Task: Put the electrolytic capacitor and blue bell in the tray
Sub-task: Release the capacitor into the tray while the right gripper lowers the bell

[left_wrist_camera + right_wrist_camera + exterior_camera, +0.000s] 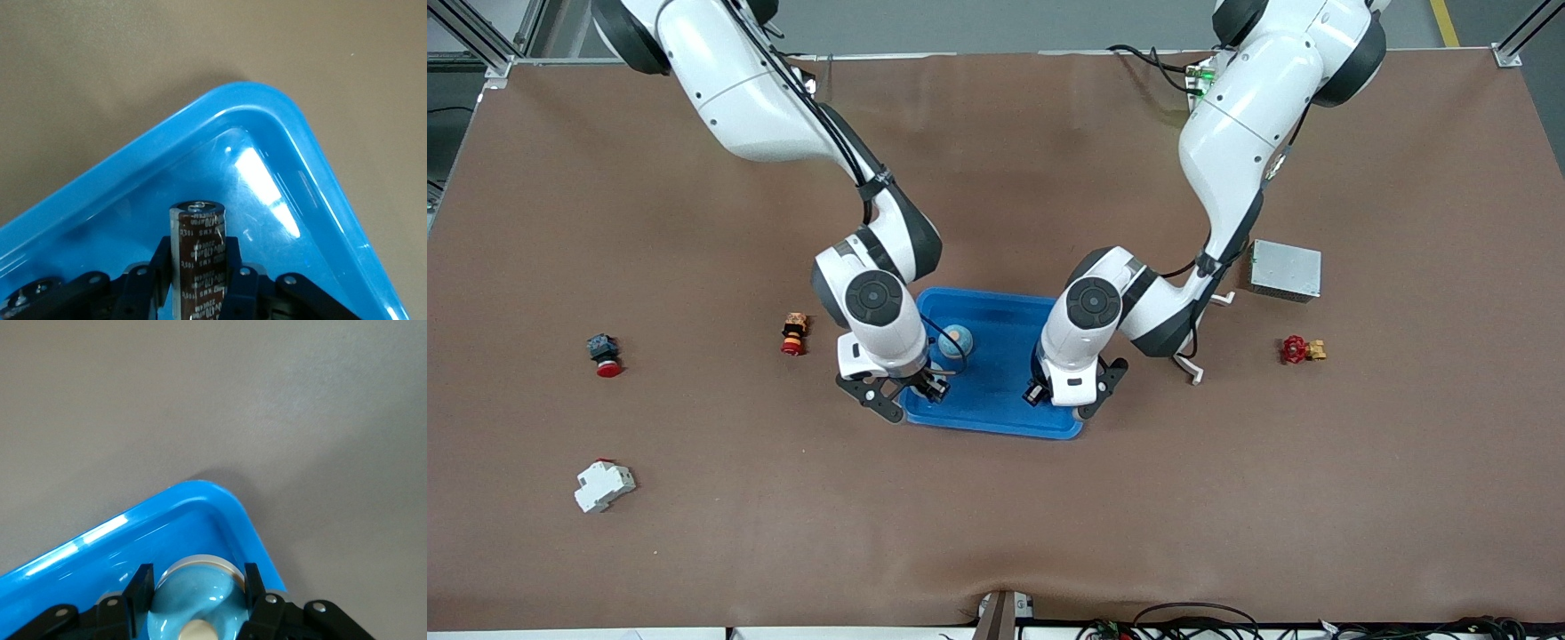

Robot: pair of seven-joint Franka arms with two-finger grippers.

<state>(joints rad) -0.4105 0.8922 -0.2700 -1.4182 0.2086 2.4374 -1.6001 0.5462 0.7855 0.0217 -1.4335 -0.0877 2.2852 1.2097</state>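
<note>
Glossy blue plastic tray (pixel 313 193), rounded corners. The left gripper (pixel 198 280) clamps a dark cylindrical capacitor (pixel 197 257) over it; the right gripper (pixel 193 603) squeezes a smooth, domed blue bell (pixel 193 603) — also over the tray.

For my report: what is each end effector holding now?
Left end effector: closed on the electrolytic capacitor, over the tray.
Right end effector: closed on the blue bell.

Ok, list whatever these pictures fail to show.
- Left wrist view: capacitor print too small to read; its base, in the left gripper, cut off by the edge.
- Right wrist view: bell in the right gripper, half cut off by the edge.
- Both: contact with the tray hidden.
</note>
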